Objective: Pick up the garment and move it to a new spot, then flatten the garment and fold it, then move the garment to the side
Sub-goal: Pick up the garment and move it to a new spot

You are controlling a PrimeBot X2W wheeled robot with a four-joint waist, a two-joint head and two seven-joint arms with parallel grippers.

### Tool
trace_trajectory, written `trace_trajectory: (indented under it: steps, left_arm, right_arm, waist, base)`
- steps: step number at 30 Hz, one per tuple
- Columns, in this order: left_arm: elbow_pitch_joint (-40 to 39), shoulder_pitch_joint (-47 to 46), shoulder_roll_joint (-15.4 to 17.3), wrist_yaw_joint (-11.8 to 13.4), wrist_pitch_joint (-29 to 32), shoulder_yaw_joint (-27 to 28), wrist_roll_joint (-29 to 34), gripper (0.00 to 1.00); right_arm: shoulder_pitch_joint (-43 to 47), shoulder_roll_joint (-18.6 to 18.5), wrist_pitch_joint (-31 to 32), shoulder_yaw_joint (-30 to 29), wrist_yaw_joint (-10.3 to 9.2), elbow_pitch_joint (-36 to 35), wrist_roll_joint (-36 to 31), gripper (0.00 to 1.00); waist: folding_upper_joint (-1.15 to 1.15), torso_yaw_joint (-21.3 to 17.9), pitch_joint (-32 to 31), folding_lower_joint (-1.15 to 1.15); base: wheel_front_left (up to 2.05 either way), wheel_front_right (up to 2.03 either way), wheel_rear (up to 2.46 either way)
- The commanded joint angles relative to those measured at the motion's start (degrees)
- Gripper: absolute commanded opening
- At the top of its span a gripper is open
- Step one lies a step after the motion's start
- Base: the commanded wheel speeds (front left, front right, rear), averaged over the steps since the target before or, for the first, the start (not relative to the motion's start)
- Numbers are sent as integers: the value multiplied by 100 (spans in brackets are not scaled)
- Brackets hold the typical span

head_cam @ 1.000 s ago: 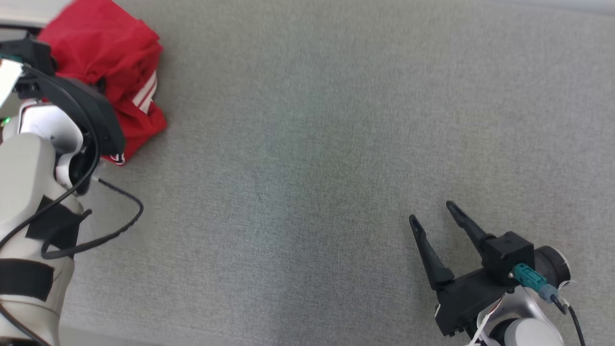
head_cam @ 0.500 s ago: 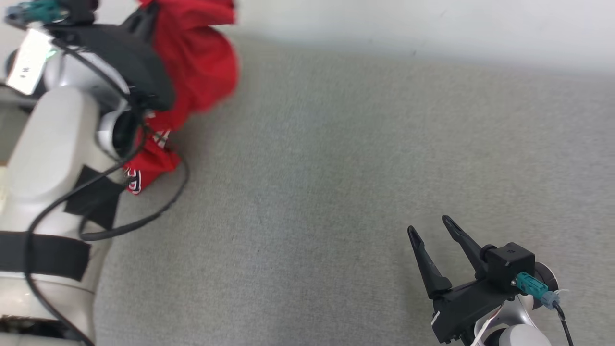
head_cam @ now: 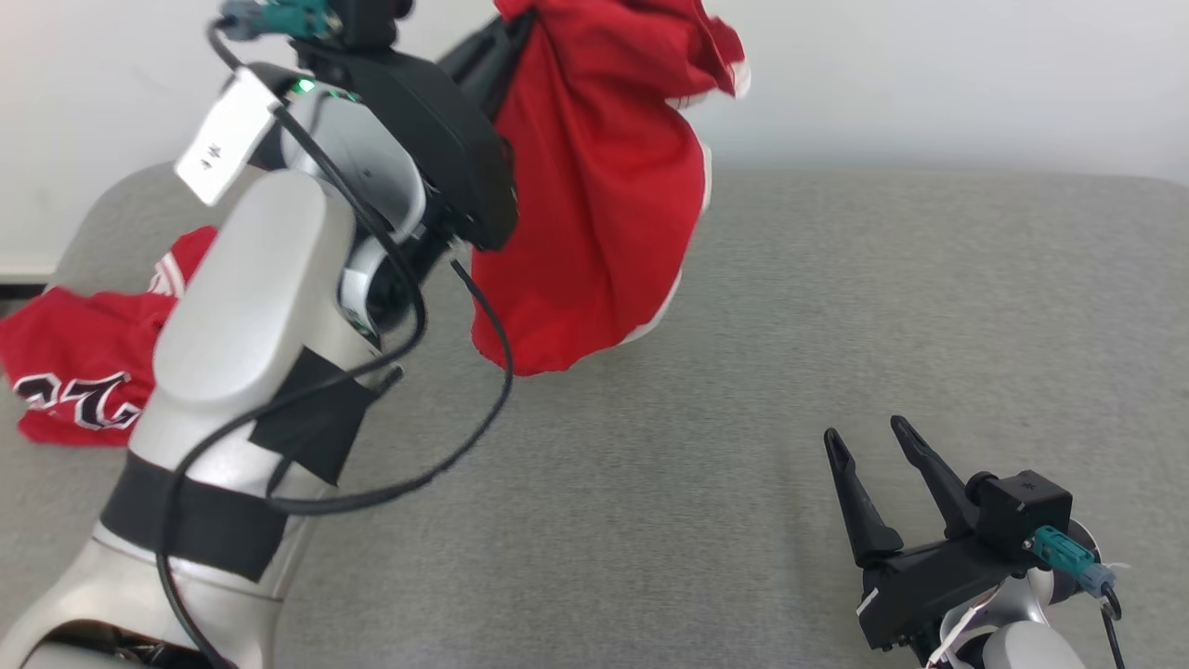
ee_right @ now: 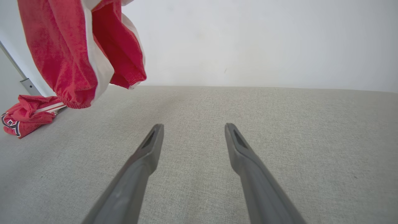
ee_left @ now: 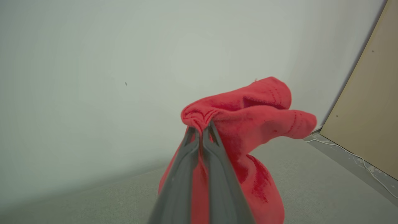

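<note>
The garment point(head_cam: 594, 204) is red cloth with white trim, hanging bunched in the air above the grey padded surface point(head_cam: 743, 390). My left gripper point(head_cam: 520, 23) is raised high and shut on the garment's top edge. In the left wrist view the pinched fold point(ee_left: 202, 116) bulges past the closed left gripper point(ee_left: 200, 128). The right wrist view has the garment point(ee_right: 62, 56) dangling at the upper left. My right gripper point(head_cam: 866, 432) rests low at the right, open with nothing in it, and its right wrist view point(ee_right: 194, 126) faces bare grey cloth.
More red cloth with black-and-white lettering point(head_cam: 65, 372) lies on the surface at the far left, partly behind my left arm; I cannot tell if it joins the held piece. A pale wall point(head_cam: 929, 74) backs the surface. A loose black cable point(head_cam: 446, 455) hangs from the left arm.
The left arm has lifted the garment off the surface, up and to the right. The head camera has tilted up, bringing the wall into view. The right gripper stays open.
</note>
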Motion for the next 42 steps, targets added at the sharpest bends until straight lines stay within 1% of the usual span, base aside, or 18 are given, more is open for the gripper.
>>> trace_trajectory:
  steps: [1,5,10,14,20,21,22,25,28,31,34,37,39,42]
  left_arm:
    - [-71,113,3,-9,37,-58,-35,0]
    - [-214,360,-20,0,244,-306,-120,0]
    - [-222,637,-34,136,358,-543,-276,0]
    - [-67,800,-39,241,419,-793,-305,0]
    - [221,953,-38,340,256,-1191,-459,0]
    - [264,982,-39,331,223,-1270,-511,48]
    - [295,1005,-37,340,194,-1338,-582,100]
    - [368,1052,-37,344,92,-1621,-884,100]
    - [348,1168,-40,309,90,-1738,-1330,100]
    - [290,1202,-37,343,57,-1815,-1712,100]
    - [345,1232,-39,402,-1,-1864,-1870,100]
    - [449,1255,-27,477,-99,-1801,-1928,100]
    - [504,1317,31,500,-130,-1749,-1980,100]
    - [533,1449,207,549,-122,-1711,-2019,100]
  right_arm:
    - [-68,-23,-53,-13,0,17,48,100]
    - [-134,-23,-102,-3,0,86,75,100]
    - [-249,-23,-170,130,0,126,201,100]
    - [-341,-25,-251,257,0,173,294,100]
    - [-443,-23,-356,325,0,304,353,100]
    - [-464,-22,-367,339,0,319,359,100]
    - [-483,-23,-389,335,0,333,363,100]
    - [-515,-23,-432,292,0,399,365,100]
    - [-513,-23,-436,292,0,456,332,100]
    - [-483,-24,-418,267,0,479,287,100]
    - [-430,-25,-382,224,0,486,246,100]
    - [-370,-25,-343,191,0,473,203,100]
    - [-326,-25,-313,167,0,465,182,100]
    - [-245,-26,-265,134,0,451,163,100]
  waist:
    - [1,-316,-100,1]
    - [1,-654,-55,1]
    - [1,-1088,68,1]
    - [1,-1446,193,1]
    - [1,-1738,365,1]
    - [1,-1756,390,1]
    - [1,-1762,408,1]
    - [1,-1688,436,1]
    - [1,-1550,380,1]
    - [1,-1351,301,1]
    - [1,-1140,182,1]
    - [1,-956,57,1]
    - [1,-856,-33,1]
    - [1,-755,-164,1]
  base:
    - [0,0,0]
    - [0,0,0]
    - [0,0,0]
    - [0,0,0]
    - [0,0,0]
    - [0,0,0]
    - [0,0,0]
    - [0,0,0]
    - [0,0,0]
    - [0,0,0]
    - [0,0,0]
    - [0,0,0]
    - [0,0,0]
    - [0,0,0]
